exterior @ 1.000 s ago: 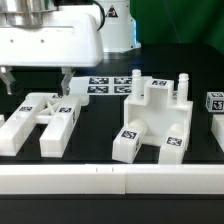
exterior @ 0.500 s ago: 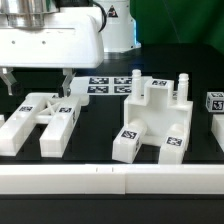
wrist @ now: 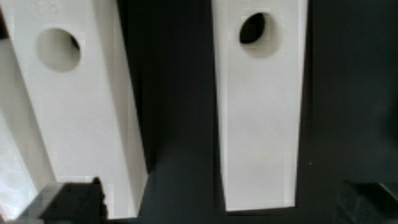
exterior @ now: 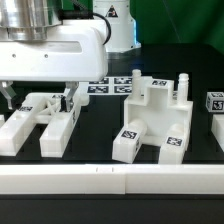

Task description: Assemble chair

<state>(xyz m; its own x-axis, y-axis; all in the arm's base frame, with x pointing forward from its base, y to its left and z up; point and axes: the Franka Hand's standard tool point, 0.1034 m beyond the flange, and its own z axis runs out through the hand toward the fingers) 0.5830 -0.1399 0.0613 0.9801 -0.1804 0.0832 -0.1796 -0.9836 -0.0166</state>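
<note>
While the gripper (exterior: 38,98) hangs low at the exterior view's left, its fingers (exterior: 67,100) stand spread wide, one over a leg of a white leg frame (exterior: 42,122) lying flat on the black table (exterior: 95,125) and one outside it, and they pinch nothing. One finger is just beside the frame's outer edge, but I cannot tell whether it touches. Near the middle of that view sits the seat block (exterior: 150,118), a chunky white part with pegs standing up from its top and square tags on its faces, well apart from the leg frame. Behind both, the marker board (exterior: 108,85) lies flat. Another white piece (exterior: 218,128) shows at the right edge, and a white rail (exterior: 110,180) runs across the foreground. From the wrist, two long white bars (wrist: 80,120) lie side by side, each with a dark hole (wrist: 59,48), and dark table shows between them.
</note>
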